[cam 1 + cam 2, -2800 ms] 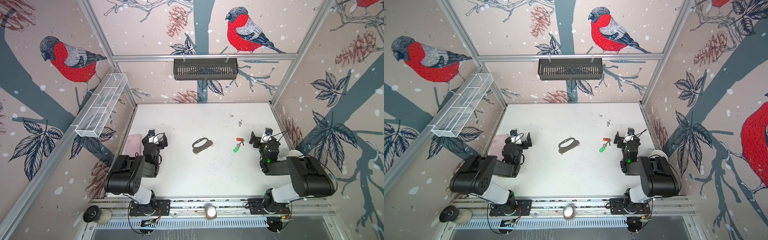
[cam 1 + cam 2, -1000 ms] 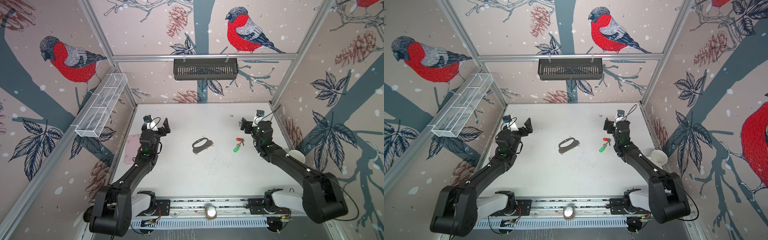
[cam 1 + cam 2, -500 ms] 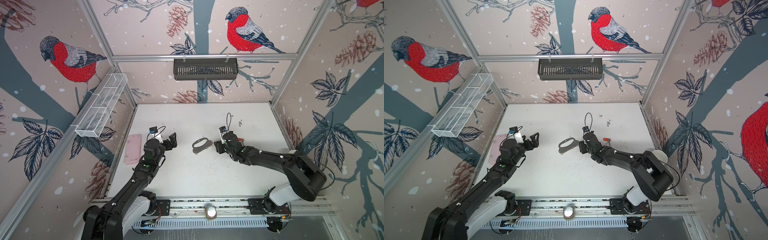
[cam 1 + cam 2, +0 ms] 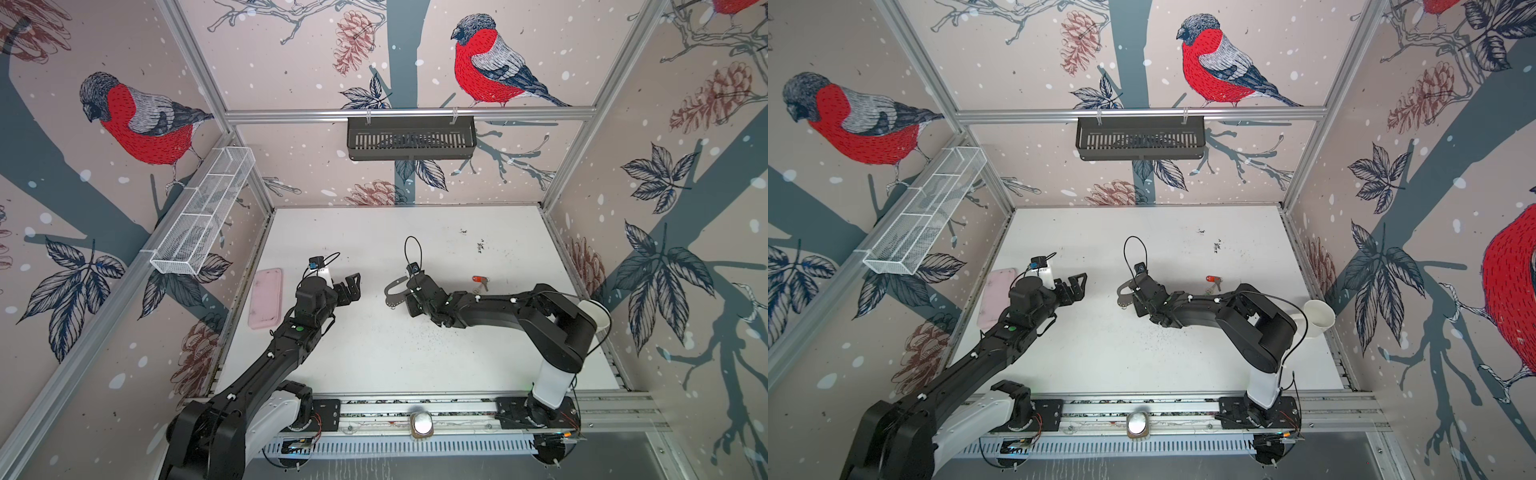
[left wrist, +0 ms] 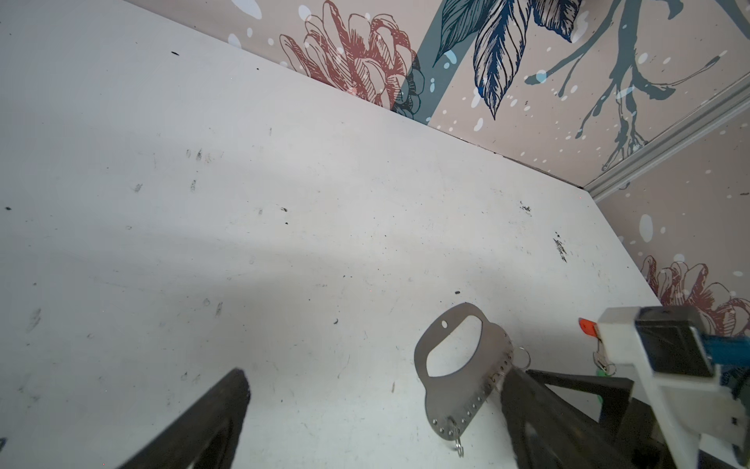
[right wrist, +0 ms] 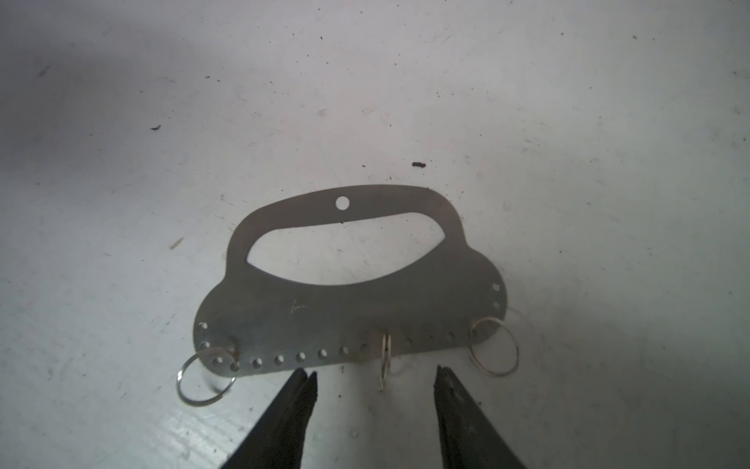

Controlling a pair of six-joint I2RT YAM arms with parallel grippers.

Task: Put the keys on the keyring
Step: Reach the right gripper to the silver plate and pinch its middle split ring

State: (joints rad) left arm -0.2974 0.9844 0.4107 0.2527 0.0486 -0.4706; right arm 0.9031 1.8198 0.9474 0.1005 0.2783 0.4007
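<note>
The keyring [image 4: 392, 289] [image 6: 345, 312], a flat grey plate with an oval cutout and three small metal rings, lies mid-table. My right gripper [image 6: 373, 371] [image 4: 406, 297] sits low at its holed edge. Its jaws are partly open on either side of the upright middle ring [image 6: 384, 359] and do not touch it. Behind that arm lies the key with the red tag [image 4: 479, 279] [image 4: 1212, 279]. Of the key with the green tag, only a sliver [image 5: 600, 372] shows in the left wrist view. My left gripper [image 4: 351, 287] [image 5: 375, 373] hovers wide open left of the keyring [image 5: 475, 390], holding nothing.
A pink case [image 4: 266, 297] lies along the left table edge. A white cup [image 4: 1318, 318] stands at the right edge beside the right arm. A wire basket [image 4: 203, 216] hangs on the left wall and a black shelf [image 4: 411, 137] on the back wall.
My right arm swung from the far right, past the keys, over to the keyring, and its jaws narrowed around the middle ring. My left arm stretched forward toward the centre, still open.
</note>
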